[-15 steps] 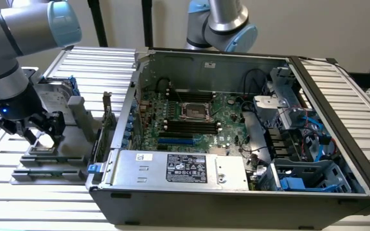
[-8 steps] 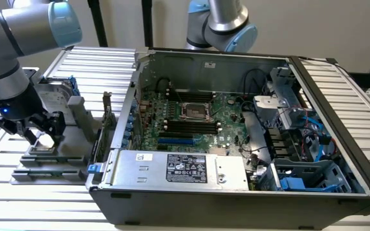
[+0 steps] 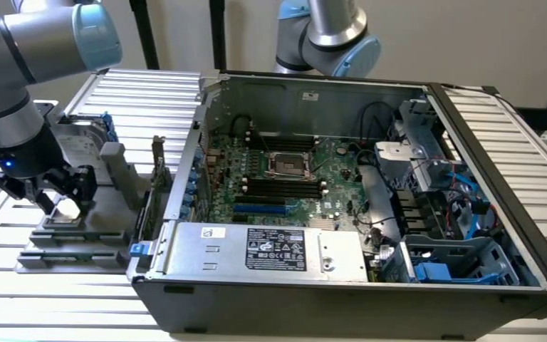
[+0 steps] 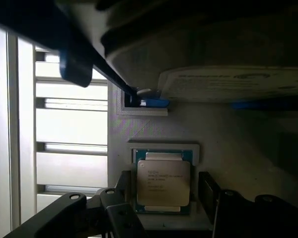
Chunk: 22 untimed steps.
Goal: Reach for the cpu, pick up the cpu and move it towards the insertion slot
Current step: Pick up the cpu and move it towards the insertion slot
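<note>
The robot arm's gripper (image 3: 60, 201) hangs low over a grey holder (image 3: 74, 246) on the slatted table (image 3: 26, 306), at the exterior view's left of an open computer case (image 3: 350, 285). Its jaws stand wide apart and grip nothing. The two black fingers (image 4: 207, 191) are down on either side of the cpu (image 4: 163, 181), which lies flat in a square, pale-rimmed pocket of the holder, silvery face up with printed lettering. Whether the fingers touch the chip's edges cannot be told from the wrist view. The insertion slot (image 3: 290, 164), a square silvery frame with a dark centre, sits on the green motherboard (image 3: 338, 171) inside the case. In the exterior view it is just above the long black memory slots (image 3: 278, 187) and well apart from the gripper. Another grey-and-blue arm joint (image 3: 335, 43) shows behind the case
</note>
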Tool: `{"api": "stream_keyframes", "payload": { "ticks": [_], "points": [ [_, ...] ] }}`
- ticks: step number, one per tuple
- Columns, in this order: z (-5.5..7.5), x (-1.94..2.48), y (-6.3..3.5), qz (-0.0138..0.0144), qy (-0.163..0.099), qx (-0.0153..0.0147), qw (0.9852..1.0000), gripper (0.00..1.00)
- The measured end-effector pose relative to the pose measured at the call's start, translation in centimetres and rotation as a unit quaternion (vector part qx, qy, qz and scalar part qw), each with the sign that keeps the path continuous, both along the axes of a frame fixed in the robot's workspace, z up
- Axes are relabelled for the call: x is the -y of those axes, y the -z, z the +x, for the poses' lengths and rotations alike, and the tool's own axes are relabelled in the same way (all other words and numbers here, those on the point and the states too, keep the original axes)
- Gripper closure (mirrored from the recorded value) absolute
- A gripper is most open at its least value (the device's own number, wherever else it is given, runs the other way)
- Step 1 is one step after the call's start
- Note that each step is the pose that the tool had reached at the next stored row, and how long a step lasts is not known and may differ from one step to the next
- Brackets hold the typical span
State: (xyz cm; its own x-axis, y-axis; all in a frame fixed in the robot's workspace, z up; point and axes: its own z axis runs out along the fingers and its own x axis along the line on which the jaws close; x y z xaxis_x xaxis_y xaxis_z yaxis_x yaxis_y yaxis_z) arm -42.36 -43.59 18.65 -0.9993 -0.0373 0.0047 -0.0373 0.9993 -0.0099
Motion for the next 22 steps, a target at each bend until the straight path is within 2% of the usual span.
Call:
{"api": "stream_keyframes", "payload": {
  "ticks": [9,11,12,22],
  "points": [
    [0.00,-0.03,0.06,-0.0001,0.000,-0.0011,1.0000,0.35],
    [0.00,-0.03,0.06,-0.0001,0.000,-0.0013,1.0000,0.36],
    [0.00,-0.03,0.06,-0.0001,0.000,-0.0013,1.0000,0.44],
    [0.00,-0.03,0.06,-0.0001,0.000,-0.0013,1.0000,0.45]
  ]
}}
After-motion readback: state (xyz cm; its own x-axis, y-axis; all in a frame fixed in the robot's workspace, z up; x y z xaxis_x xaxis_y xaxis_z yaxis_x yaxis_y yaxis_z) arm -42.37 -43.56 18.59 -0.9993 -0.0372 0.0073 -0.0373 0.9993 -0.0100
